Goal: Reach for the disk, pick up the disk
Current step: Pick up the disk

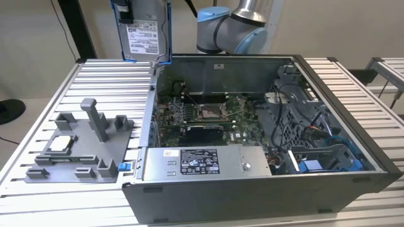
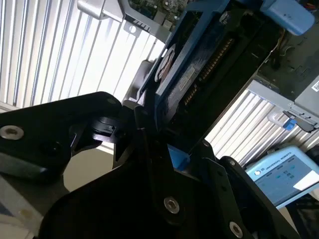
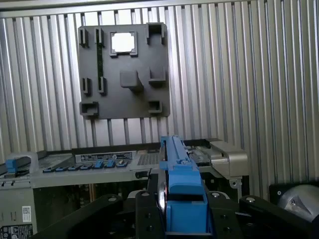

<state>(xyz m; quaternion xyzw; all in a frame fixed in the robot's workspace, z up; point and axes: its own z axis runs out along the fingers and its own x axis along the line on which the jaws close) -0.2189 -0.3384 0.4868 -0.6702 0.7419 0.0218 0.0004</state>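
The gripper is clamped on the disk. The disk hangs upright high at the exterior view's left, lifted clear of the open computer case and the ribbed table.

One disk shows at the upper left of the exterior view, and one robot arm at its upper middle. One pincer shows in the first wrist view. One open computer case takes the middle and right, with one labelled grey metal box along its near edge. One grey holder tray lies at the lower left, carrying one small white-silver chip. Case and tray share one slatted surface. One lit screen shows in the second wrist view.
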